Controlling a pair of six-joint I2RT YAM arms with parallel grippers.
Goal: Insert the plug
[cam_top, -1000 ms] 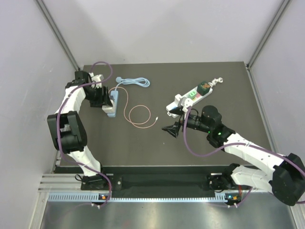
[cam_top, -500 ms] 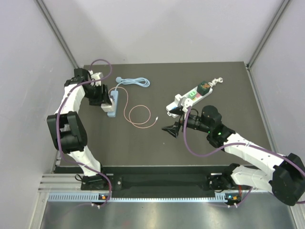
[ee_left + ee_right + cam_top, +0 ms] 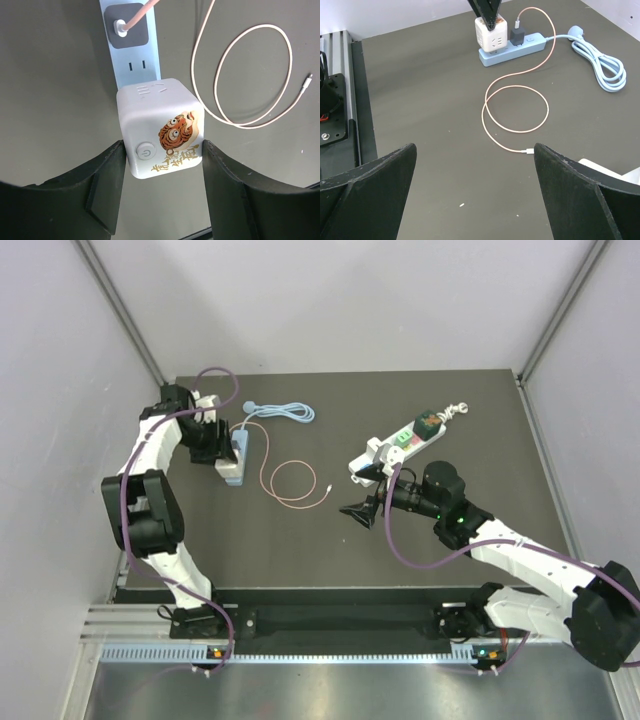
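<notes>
My left claw (image 3: 162, 165) pinches a smooth white cube plug (image 3: 150, 105) with a tiger sticker (image 3: 176, 131), atop the pale-blue plastic strip (image 3: 132, 55), far left; my right claw (image 3: 475, 150) gapes wide, empty.

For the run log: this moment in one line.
left tool: grips cube adapter | position: atop power strip | right tool: open, empty
</notes>
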